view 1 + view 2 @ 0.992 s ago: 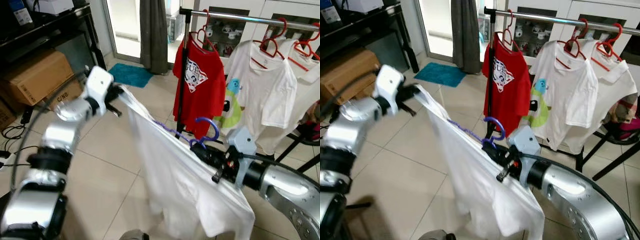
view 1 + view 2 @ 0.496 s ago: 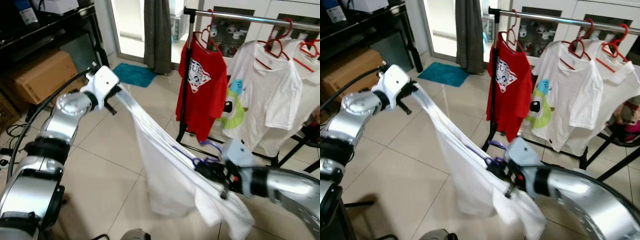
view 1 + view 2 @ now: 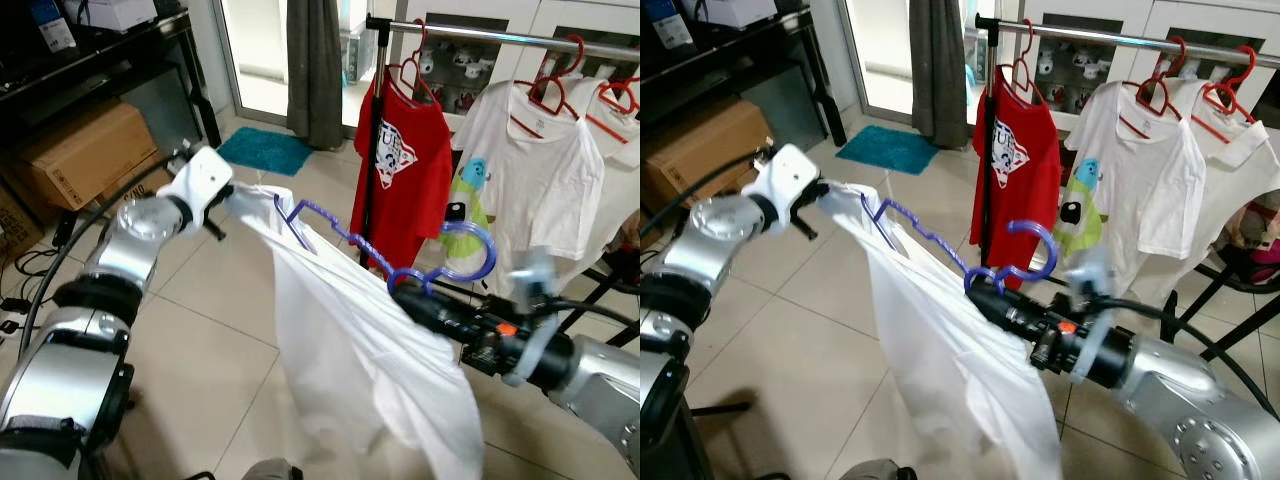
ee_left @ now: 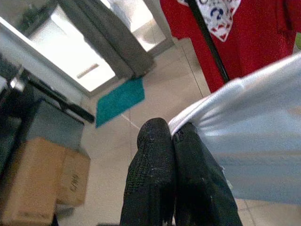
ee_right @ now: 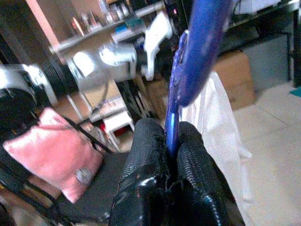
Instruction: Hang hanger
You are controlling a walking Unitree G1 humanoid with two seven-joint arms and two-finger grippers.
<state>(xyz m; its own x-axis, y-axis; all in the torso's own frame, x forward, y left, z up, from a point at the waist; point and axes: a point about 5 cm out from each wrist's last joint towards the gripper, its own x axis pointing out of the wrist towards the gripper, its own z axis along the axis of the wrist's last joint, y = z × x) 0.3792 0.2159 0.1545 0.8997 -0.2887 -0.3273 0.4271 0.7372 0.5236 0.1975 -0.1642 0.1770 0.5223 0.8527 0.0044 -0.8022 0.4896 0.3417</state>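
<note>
Out in front of the clothes rail (image 3: 500, 33), our right tool (image 3: 980, 287) pinches the purple hanger (image 3: 440, 262) below its hook, while our left tool (image 3: 224, 196) clamps the white shirt (image 3: 360, 340), probably keeping it taut for hanging.

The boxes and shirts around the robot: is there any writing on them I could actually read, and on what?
"C/NO": black print on the side of the cardboard box, partly legible.
Red T-shirt: a white triangle logo with lettering, too blurred to read.
White T-shirt with a cartoon figure: a picture, no words to make out.
White shirt on the blue hanger: no text visible.
</note>
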